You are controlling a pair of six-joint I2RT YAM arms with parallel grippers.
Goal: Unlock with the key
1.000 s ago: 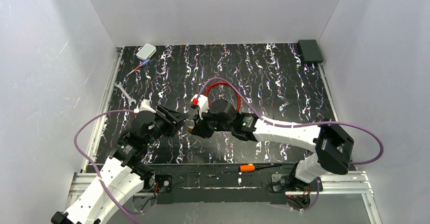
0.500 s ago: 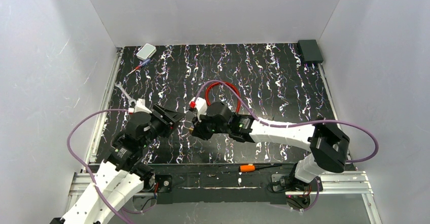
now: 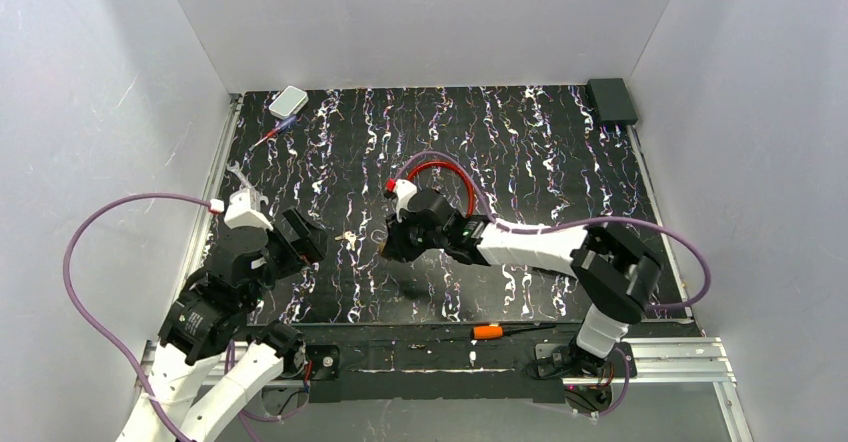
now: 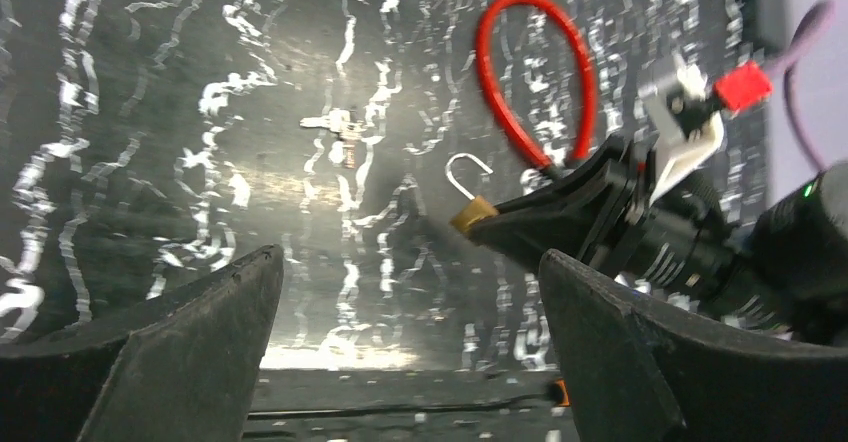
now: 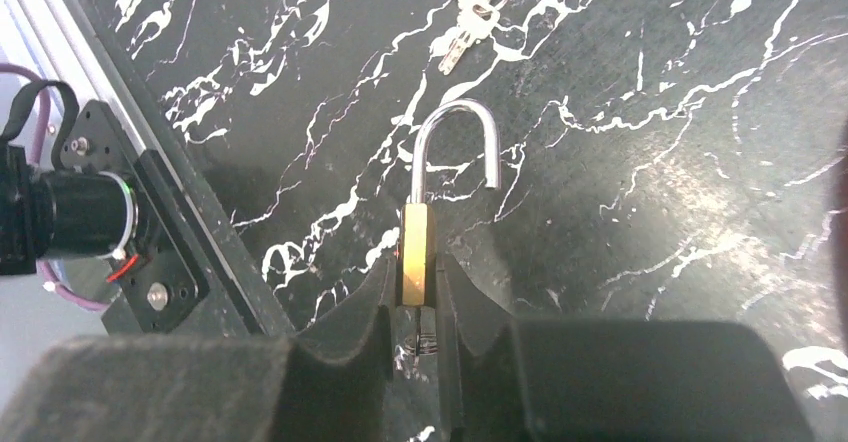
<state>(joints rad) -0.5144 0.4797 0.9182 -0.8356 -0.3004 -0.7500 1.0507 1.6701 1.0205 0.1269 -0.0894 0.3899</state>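
Observation:
The key (image 5: 465,7), a tiny silvery bunch on a ring, lies loose on the black marbled mat (image 3: 560,172); it also shows as the key (image 3: 349,236) and the key (image 4: 330,122). My right gripper (image 5: 415,277) is shut on the little brass padlock (image 5: 414,252), held off the mat. Its steel shackle (image 5: 455,132) stands open, one leg free. The padlock (image 4: 472,210) appears ahead of my left gripper (image 4: 408,257), which is open and empty. That left gripper (image 3: 318,239) sits left of the key, and the right gripper (image 3: 388,249) is to the key's right.
A red cable loop (image 3: 440,174) lies on the mat behind the right wrist. A white box (image 3: 288,101) and a small screwdriver (image 3: 275,132) lie far left. A silver wrench (image 3: 240,177) is by the left edge, a black box (image 3: 612,99) far right, an orange-handled tool (image 3: 488,331) at the near rail.
My left gripper has opened wide and drawn back to the left, away from the padlock. The key now lies on the mat. The right gripper keeps hold of the padlock.

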